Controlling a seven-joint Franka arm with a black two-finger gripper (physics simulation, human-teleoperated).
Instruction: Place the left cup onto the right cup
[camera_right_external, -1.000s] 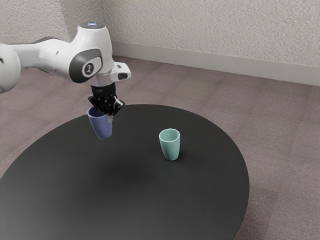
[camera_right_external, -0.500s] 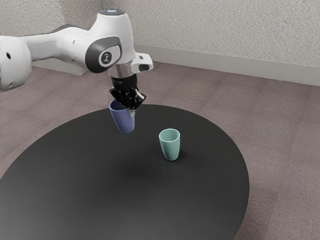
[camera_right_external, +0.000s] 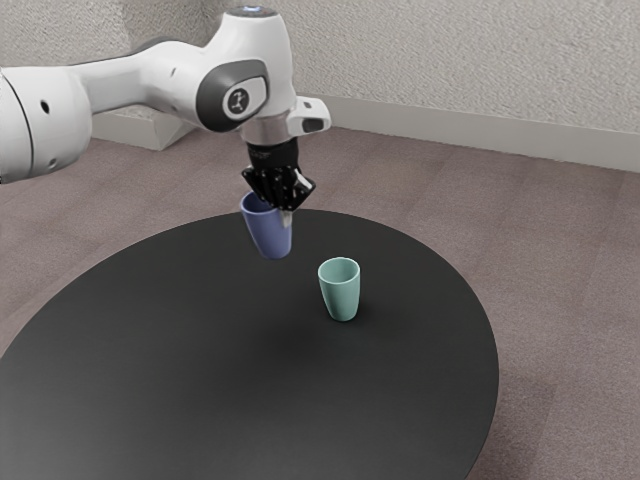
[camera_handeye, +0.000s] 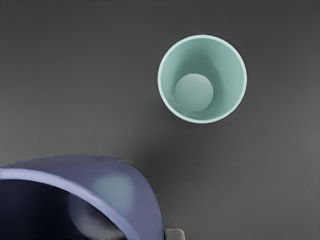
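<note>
Blue cup (camera_right_external: 268, 230) hung tilted, pinched at its rim by the gripper (camera_right_external: 284, 203), lifted above the table (camera_right_external: 150, 400) near its far edge. Pickup looked done; carrying it over the upright green cup (camera_right_external: 339, 288) and setting it down remained.

Round black table (camera_right_external: 180, 400) on brownish carpet (camera_right_external: 560, 250), textured wall (camera_right_external: 450, 50) behind

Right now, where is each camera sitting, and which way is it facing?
Exterior view: at the arm's side, looking down across the black table; the white arm enters from the upper left, jaws shut on the tilted blue cup, held in the air.
Wrist view: on the hand, facing down into the upright green cup, the blue cup close beneath the hand.
Shared: both cups and the black table.
</note>
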